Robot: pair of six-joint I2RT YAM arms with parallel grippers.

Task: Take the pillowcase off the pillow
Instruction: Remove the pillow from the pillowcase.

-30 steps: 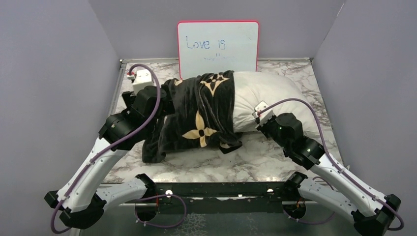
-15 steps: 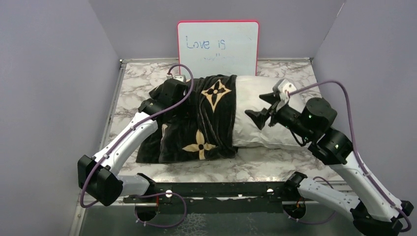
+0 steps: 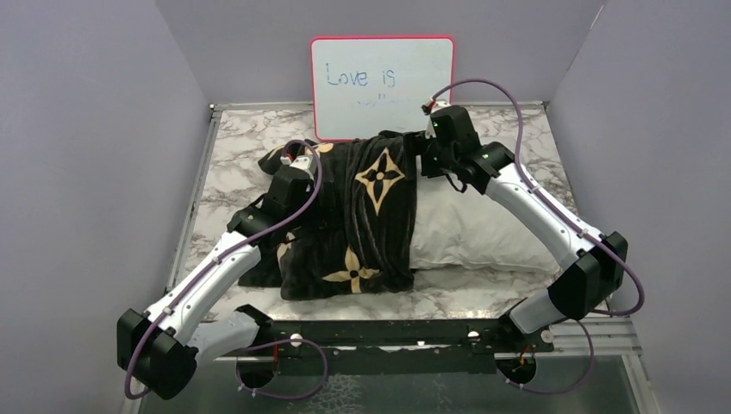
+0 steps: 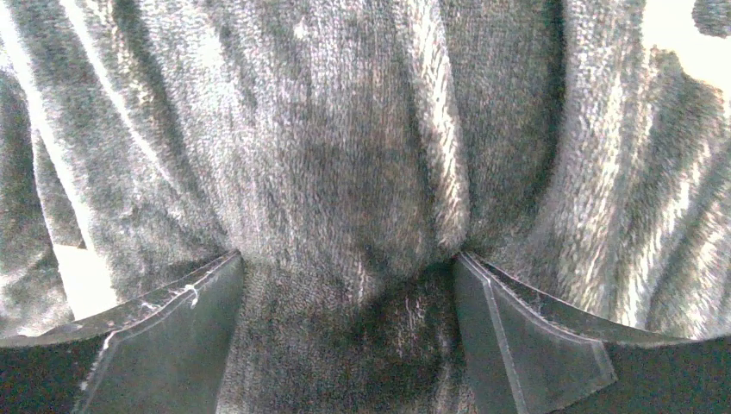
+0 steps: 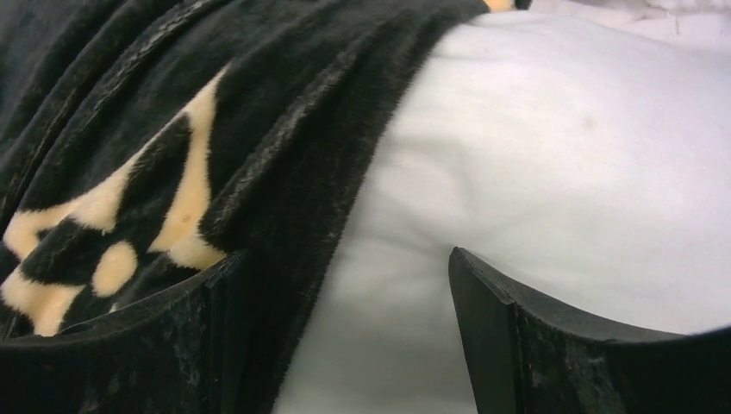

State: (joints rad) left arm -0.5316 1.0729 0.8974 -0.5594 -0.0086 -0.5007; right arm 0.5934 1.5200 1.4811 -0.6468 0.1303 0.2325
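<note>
Lilac-grey walls (image 3: 86, 172) close in a marble-patterned table (image 3: 534, 138), with a pink-framed whiteboard (image 3: 382, 86) reading "Love is" propped at 12 o'clock. Across the middle of the table lies the pillow (image 3: 474, 224), its long axis running from 9 to 3 o'clock. The pillowcase (image 3: 362, 216), black with tan flower motifs, is on the 9 o'clock half of it, bunched and wrinkled, with loose folds spilling onto the marble toward 7 o'clock. The 3 o'clock half of the pillow is bare white.

The left gripper (image 4: 349, 259) is pressed down into the pillowcase near its 9 o'clock end. Its jaws stand wide apart, and a ridge of the velvety fabric rises between the two fingers (image 4: 172, 345).

The right gripper (image 5: 349, 259) reaches over to the pillow's 12 o'clock edge, just in front of the whiteboard. Its jaws are also apart, straddling the pillowcase's open hem: one finger sits on black fabric, the other on white pillow.
</note>
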